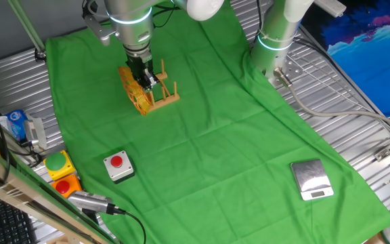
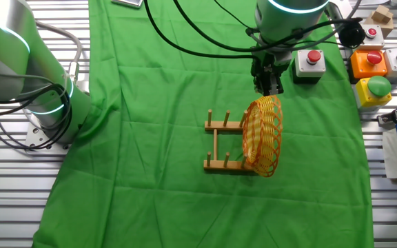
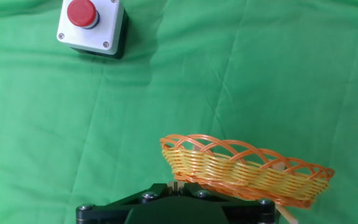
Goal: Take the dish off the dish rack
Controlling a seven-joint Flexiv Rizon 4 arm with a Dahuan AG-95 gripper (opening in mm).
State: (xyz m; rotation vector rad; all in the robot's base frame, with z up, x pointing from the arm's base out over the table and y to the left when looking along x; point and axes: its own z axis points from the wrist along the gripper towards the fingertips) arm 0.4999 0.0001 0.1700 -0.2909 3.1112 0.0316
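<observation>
The dish (image 2: pixel 262 136), a yellow-orange woven wicker basket-plate, stands on edge at the right end of the dish rack (image 2: pixel 220 145), a small wooden rack with upright pegs. In one fixed view the dish (image 1: pixel 135 91) is at the rack's (image 1: pixel 166 93) left end. My gripper (image 2: pixel 268 89) comes straight down onto the dish's top rim. In the hand view the dish (image 3: pixel 247 171) fills the lower right, its near edge running to my gripper (image 3: pixel 176 184). The fingers stand almost together, closed on the rim. The rack is hidden in the hand view.
A grey box with a red button (image 1: pixel 118 166) sits on the green cloth (image 1: pixel 235 135) near the front; it also shows in the hand view (image 3: pixel 92 26). A small silver scale (image 1: pixel 311 179) lies at the right. Yellow and orange button boxes (image 1: pixel 59 169) and a second arm's base (image 1: pixel 273 47) stand off the cloth.
</observation>
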